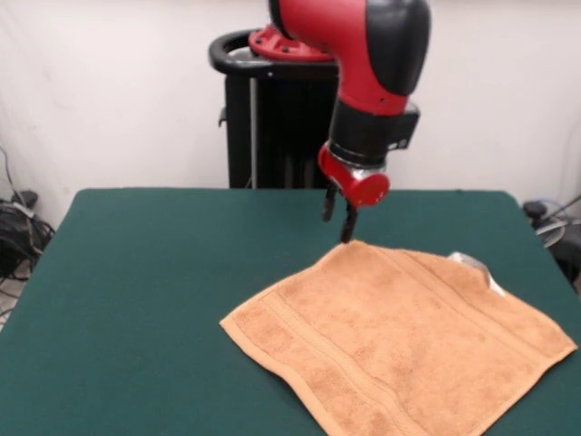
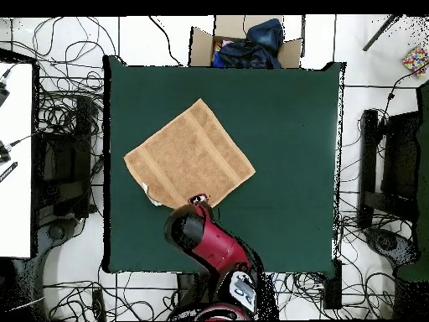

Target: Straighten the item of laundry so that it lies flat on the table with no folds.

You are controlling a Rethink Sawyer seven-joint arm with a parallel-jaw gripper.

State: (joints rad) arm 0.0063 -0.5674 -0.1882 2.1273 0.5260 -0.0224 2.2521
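The orange-tan towel [image 1: 399, 345] lies spread out like a diamond on the dark green table [image 1: 163, 272], at the right of the front view. Its border bands show, and a small white tag [image 1: 472, 266] sticks out at its far right edge. My gripper [image 1: 338, 218] hangs just above the towel's far corner, with its two dark fingers apart and nothing between them. In the overhead view the towel [image 2: 189, 155] lies left of the table's [image 2: 285, 168] middle, and the gripper [image 2: 199, 199] is at the towel's corner nearest the robot's base.
The black pedestal [image 1: 272, 118] stands behind the table's far edge. A cardboard box with dark clothes [image 2: 247, 46] sits beyond the table's opposite edge. Cables lie on the floor around the table [image 2: 59, 126].
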